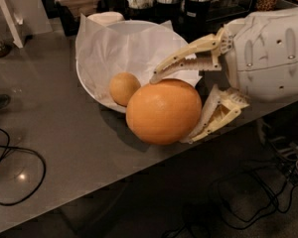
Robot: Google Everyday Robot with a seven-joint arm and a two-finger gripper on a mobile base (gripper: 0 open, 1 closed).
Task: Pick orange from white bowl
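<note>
Grey flat tabletop (64, 133); pale yellowish round fruit (123, 88), centre; thin black looped cable (43, 168), 8 o'clock; dark utensil cups (194, 13), 12 o'clock.

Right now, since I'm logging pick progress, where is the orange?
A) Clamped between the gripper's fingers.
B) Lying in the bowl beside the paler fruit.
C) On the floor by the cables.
A: the gripper is shut on the orange at the near edge of the bowl; only the paler fruit lies in the bowl.

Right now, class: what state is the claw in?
Claw: shut on the orange, just off the front right of the bowl.
</note>
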